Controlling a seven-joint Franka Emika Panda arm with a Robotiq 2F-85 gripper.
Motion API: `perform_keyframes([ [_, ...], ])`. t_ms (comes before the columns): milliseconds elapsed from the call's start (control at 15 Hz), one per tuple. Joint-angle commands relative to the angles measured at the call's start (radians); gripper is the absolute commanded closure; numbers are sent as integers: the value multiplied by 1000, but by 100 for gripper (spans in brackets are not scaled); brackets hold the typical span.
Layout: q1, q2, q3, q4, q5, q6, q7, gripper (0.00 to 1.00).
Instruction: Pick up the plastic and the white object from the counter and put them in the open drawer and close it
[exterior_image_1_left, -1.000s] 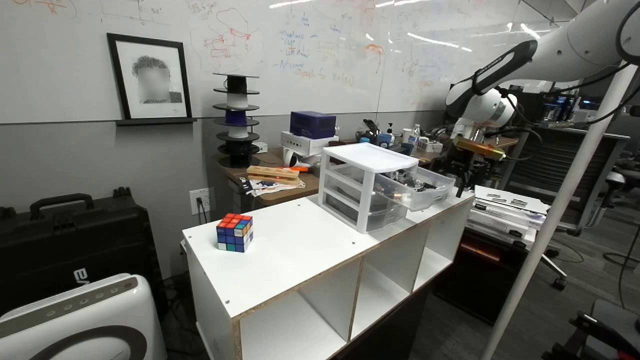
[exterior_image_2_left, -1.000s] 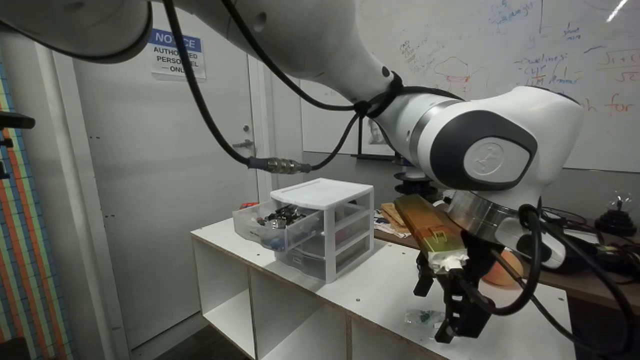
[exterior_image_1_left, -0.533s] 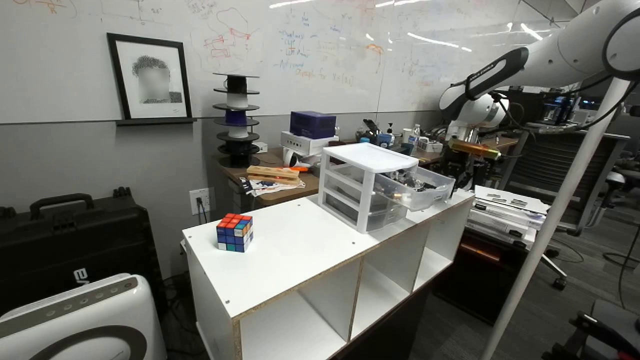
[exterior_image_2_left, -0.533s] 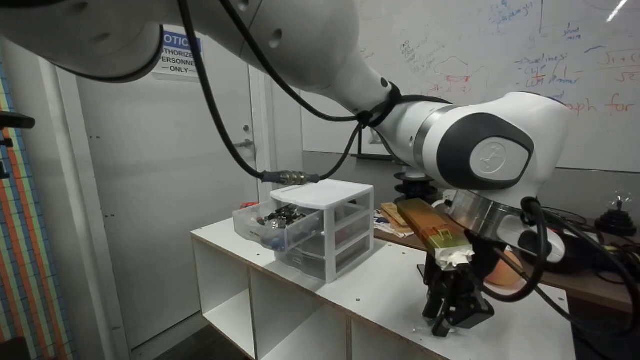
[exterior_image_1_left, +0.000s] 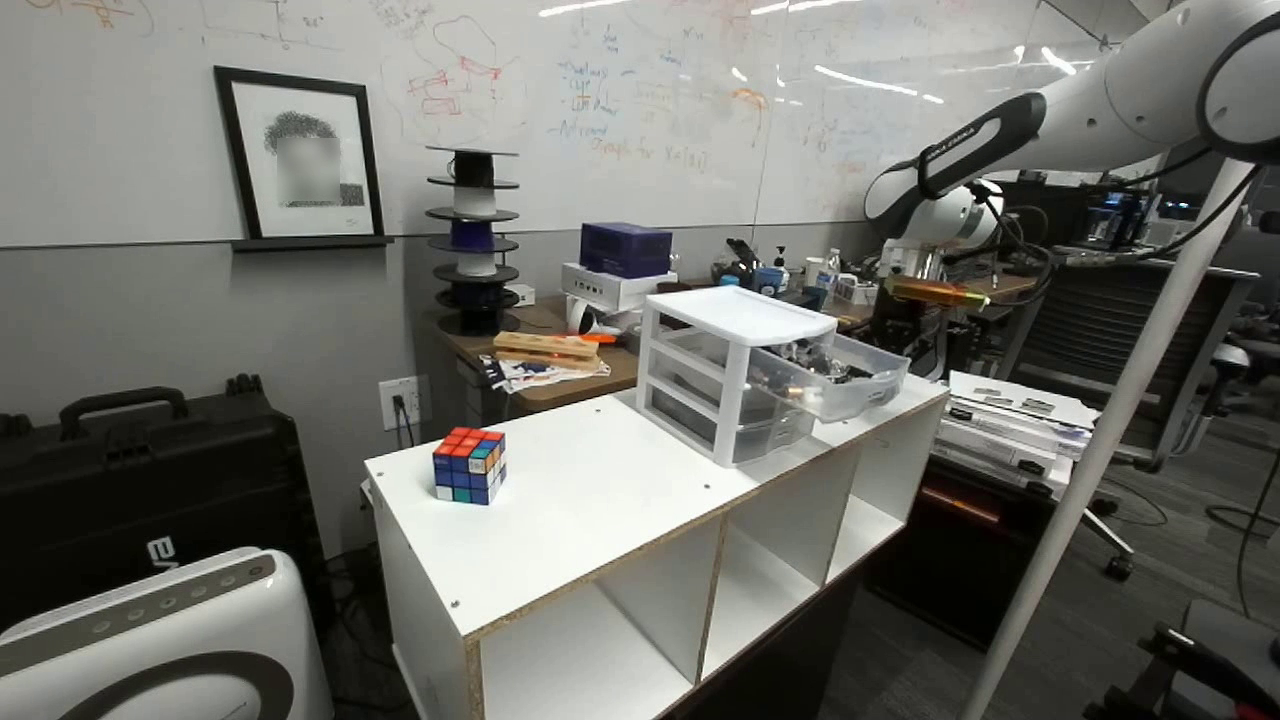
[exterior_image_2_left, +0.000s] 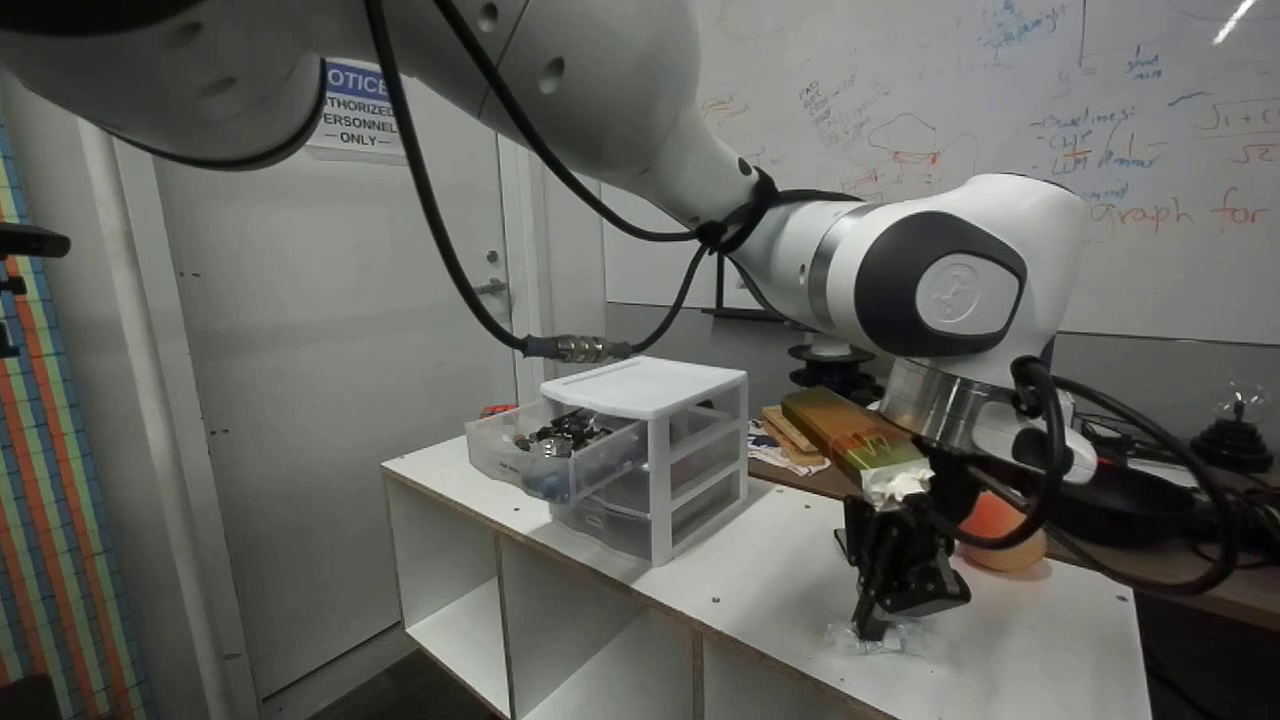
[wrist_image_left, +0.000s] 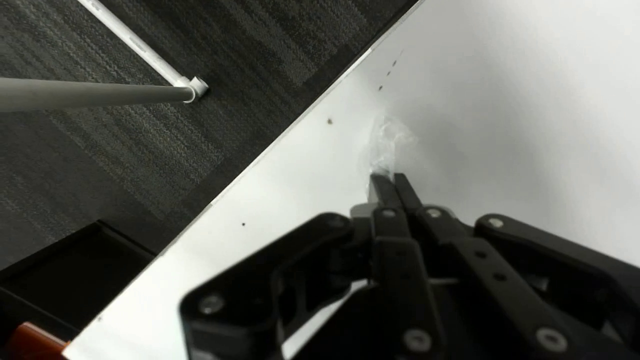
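Note:
The crumpled clear plastic lies at the counter surface, its upper part spreading out beyond my fingertips in the wrist view. My gripper is shut, jaws tight together, with a bit of the plastic pinched at the tips. Pointing down at the counter, the gripper has the plastic around its tips in an exterior view. I cannot make out the white object. The open drawer is the top one of a white-framed unit, pulled out and holding dark small parts.
A peach-coloured round thing sits on the counter behind the gripper. Beyond the drawer unit stands a Rubik's cube. The counter's edge runs close by the plastic, with carpeted floor below. A white pole stands near the arm.
The fingers stood apart beside the plastic and have come together on it. In both exterior views the arm has shifted a little to the left. The drawer has not moved.

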Motion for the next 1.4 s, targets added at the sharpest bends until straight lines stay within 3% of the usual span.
perform_keyframes([
  [0,53,-97,-17,-102,-45,34,-8,100],
  [333,150,-309,-51,-331,-139,118,11,100],
  [733,193,-578,-41,-597,-246,271,34,100],
  [1067,217,-835,7,-833,-276,328,-72,100],
  [1333,258,-1020,76,-944,-218,275,-191,100],
])
